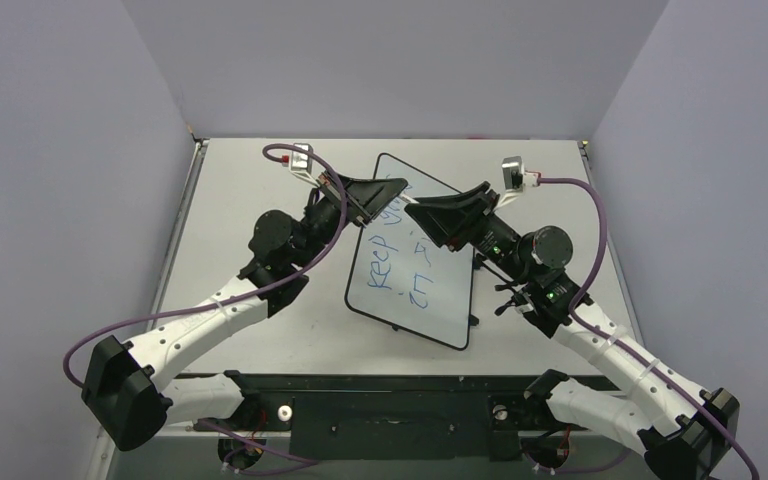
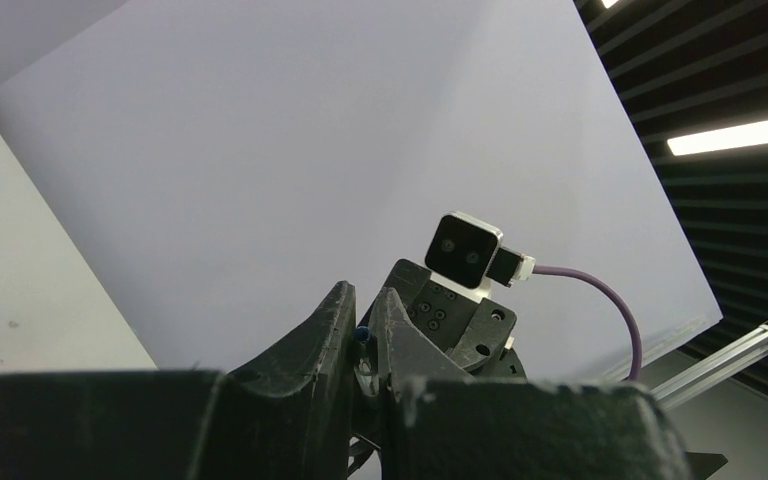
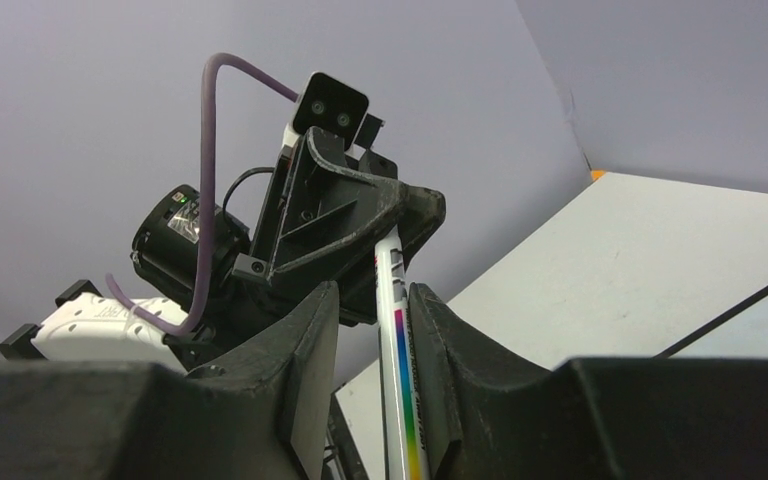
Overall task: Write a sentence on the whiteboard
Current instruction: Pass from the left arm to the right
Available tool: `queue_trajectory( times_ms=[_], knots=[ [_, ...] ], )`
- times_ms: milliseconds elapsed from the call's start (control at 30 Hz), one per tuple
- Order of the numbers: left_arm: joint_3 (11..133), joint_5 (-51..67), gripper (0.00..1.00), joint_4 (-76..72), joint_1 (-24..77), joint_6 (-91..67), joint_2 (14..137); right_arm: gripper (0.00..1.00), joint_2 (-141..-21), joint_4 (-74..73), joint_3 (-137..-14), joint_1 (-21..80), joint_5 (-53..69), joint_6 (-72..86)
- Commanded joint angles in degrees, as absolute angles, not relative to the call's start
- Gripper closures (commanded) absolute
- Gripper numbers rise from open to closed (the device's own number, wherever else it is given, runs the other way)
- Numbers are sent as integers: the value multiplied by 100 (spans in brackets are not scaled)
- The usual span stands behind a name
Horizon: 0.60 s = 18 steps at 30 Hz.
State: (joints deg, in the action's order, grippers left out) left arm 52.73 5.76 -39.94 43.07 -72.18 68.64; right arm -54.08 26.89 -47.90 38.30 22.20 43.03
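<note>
The whiteboard lies flat mid-table, tilted, with the sentence in blue reading "Keep …" above a shorter second line; its far part is hidden by both grippers. The grippers meet tip to tip above the board's far end. My left gripper is shut on the blue tip of a white marker with a rainbow stripe. My right gripper has its jaws apart around the marker's barrel, which rests against one finger with a gap on the other side. The board's rim shows in the right wrist view.
The pale table is walled by lavender panels on three sides. Two black clip feet sit on the board's right long edge. Purple camera cables loop off both wrists. The arm bases stand at the near edge.
</note>
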Motion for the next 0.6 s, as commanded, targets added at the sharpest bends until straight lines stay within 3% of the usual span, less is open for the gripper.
queue_trajectory(
  times_ms=[0, 267, 567],
  knots=[
    [5168, 486, 100, -4067, 4297, -7071, 6754, 72, -5316, 3386, -4996, 3816, 1958, 4370],
    [5141, 492, 100, -4128, 4295, -7036, 6794, 83, -5459, 3301, -5079, 3823, 2029, 4385],
    [5271, 530, 100, -4040, 4293, -6883, 6843, 75, -5571, 3058, -5201, 3827, 2265, 4364]
  ],
)
